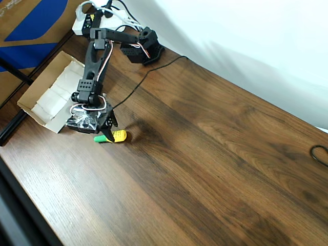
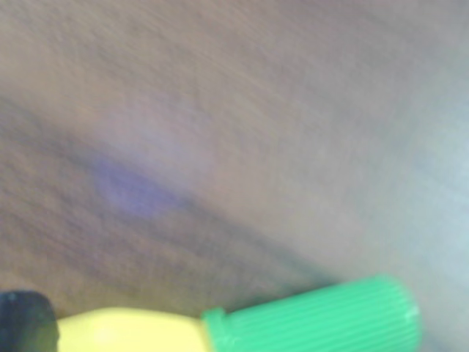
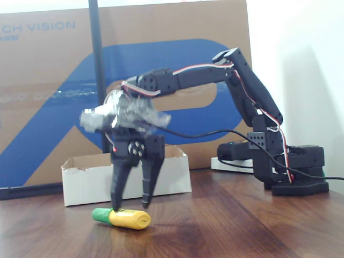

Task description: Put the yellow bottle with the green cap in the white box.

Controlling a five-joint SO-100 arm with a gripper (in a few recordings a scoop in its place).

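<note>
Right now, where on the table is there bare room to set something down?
The wood right of the bottle, out toward the cable loop at the far right edge in the overhead view, is bare. The near left corner is bare too. It is crowded around the gripper, white box and arm base.

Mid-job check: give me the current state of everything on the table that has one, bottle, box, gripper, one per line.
yellow bottle: lying on its side on the table, outside the box, green cap on.
white box: open-topped, sitting on the table behind the bottle, paper lining inside, no bottle in it.
gripper: open, pointing down, fingers straddling the bottle, not closed on it.
black cable: hanging in the air from the gripper.
</note>
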